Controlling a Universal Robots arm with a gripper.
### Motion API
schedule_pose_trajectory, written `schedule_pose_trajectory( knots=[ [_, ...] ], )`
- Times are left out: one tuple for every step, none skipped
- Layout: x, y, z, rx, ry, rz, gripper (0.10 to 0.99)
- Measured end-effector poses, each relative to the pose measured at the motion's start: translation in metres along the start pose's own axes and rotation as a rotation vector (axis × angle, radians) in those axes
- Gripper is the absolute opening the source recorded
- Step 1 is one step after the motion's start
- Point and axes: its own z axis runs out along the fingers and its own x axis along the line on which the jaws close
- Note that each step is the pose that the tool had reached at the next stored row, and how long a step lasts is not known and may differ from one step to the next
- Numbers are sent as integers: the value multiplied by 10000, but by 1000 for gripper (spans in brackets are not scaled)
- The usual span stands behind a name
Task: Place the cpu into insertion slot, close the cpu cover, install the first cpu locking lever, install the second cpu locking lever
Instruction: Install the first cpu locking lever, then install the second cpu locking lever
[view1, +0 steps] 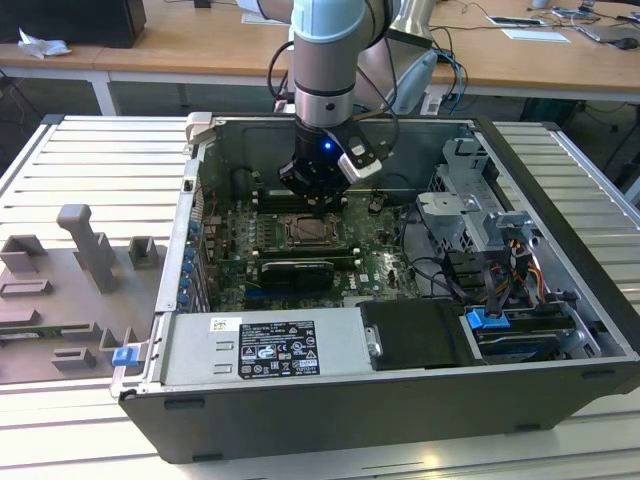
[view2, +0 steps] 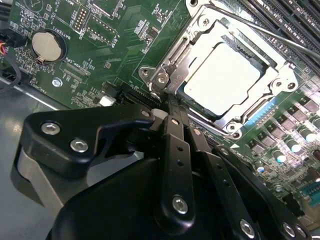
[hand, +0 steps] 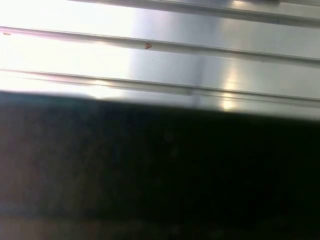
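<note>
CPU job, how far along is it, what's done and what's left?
Done: the CPU sits in the socket and the cover lies closed over its edges. In hand: the gripper holds nothing and sits at the socket's corner by a lever. Left: one thin lever runs along the socket's side; whether either is latched is unclear.

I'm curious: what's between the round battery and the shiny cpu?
In the second wrist view, green circuit board with tiny parts, then the cpu cover edge, lies between battery and cpu.

Open computer case (view1: 560, 260), green motherboard (view2: 125, 55), coin battery (view2: 48, 45), power supply (view1: 265, 345)
</note>
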Motion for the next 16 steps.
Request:
schedule_pose_trajectory(
  knots=[
    [-2, 1, -17, -5, -2, 0, 106],
    [-1, 0, -52, 10, 11, 0, 106],
    [-2, 0, -67, 10, 10, -1, 106],
    [-2, 0, -83, 11, 11, -1, 106],
    [-3, -1, -82, 7, 8, -3, 106],
    [-2, -6, -83, 10, 11, -2, 106],
    [-2, -8, -83, 10, 10, -1, 106],
    [-1, -11, -83, 10, 10, -1, 106],
    [-1, -15, -84, 11, 11, -1, 106],
    [-1, -20, -84, 11, 11, -1, 106],
    [1, -40, -84, 10, 11, 0, 106],
    [3, -55, -85, 10, 11, -1, 106],
    [4, -70, -85, 11, 11, -1, 106],
    [5, -86, -86, 11, 12, -1, 106],
    [6, -91, -86, 11, 11, -1, 106],
    [6, -98, -86, 10, 11, 0, 106]
  ],
)
